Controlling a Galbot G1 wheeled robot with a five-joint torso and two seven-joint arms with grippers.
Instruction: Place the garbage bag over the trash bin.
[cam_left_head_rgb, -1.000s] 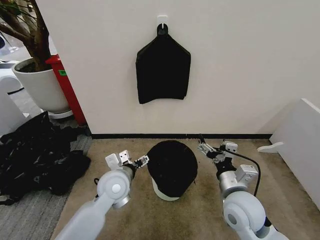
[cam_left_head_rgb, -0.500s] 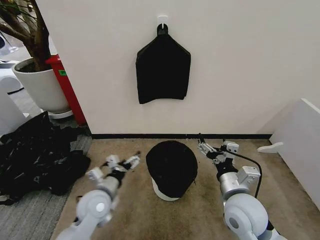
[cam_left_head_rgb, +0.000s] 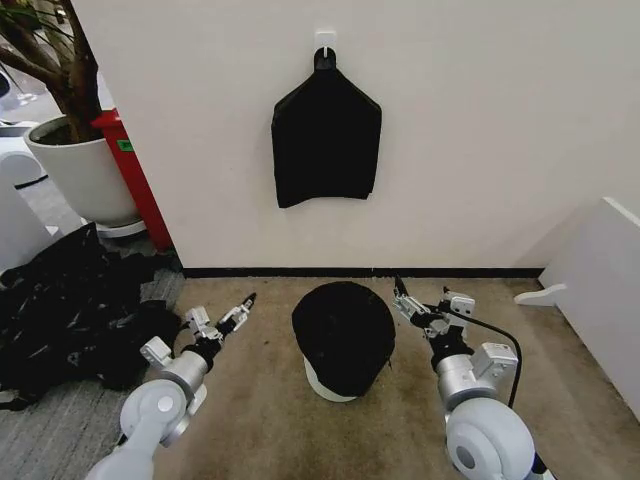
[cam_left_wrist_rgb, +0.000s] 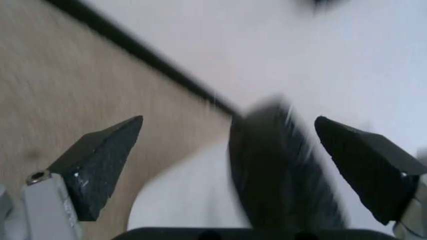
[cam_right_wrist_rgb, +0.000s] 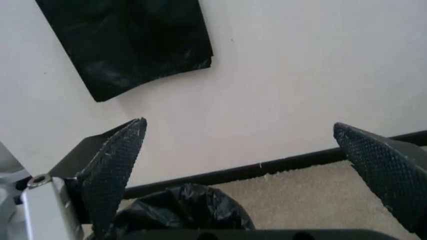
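Between our 2 hands sits the bin (cam_left_head_rgb: 330, 386), standing on the carpet (cam_left_head_rgb: 270, 430) near the wall (cam_left_head_rgb: 480, 150), with the bag (cam_left_head_rgb: 343, 333) pulled down over its top so that just a band of cream-white shows at the base. Our left hand (cam_left_head_rgb: 243, 305) hangs above the carpet on the bin's left, apart from the bag, and its fingers (cam_left_wrist_rgb: 100, 167) are spread wide with nothing between them; through that gap the left wrist view shows the bag (cam_left_wrist_rgb: 280, 170) and bin (cam_left_wrist_rgb: 183, 200) as a blur. Our right hand (cam_left_head_rgb: 399, 291) is just beside the bag's upper right edge, not clearly touching it, its fingers (cam_right_wrist_rgb: 113, 170) also spread wide and empty. Beyond the right hand the wrist view shows the bag's (cam_right_wrist_rgb: 183, 207) wrinkled top, the black skirting (cam_right_wrist_rgb: 267, 169) and, higher on the wall, a flat black bundle (cam_left_head_rgb: 326, 140) hung from a hook (cam_left_head_rgb: 325, 42). Well out past the left hand lies a big black plastic heap (cam_left_head_rgb: 70, 320), with a plant pot (cam_left_head_rgb: 82, 175) behind it.
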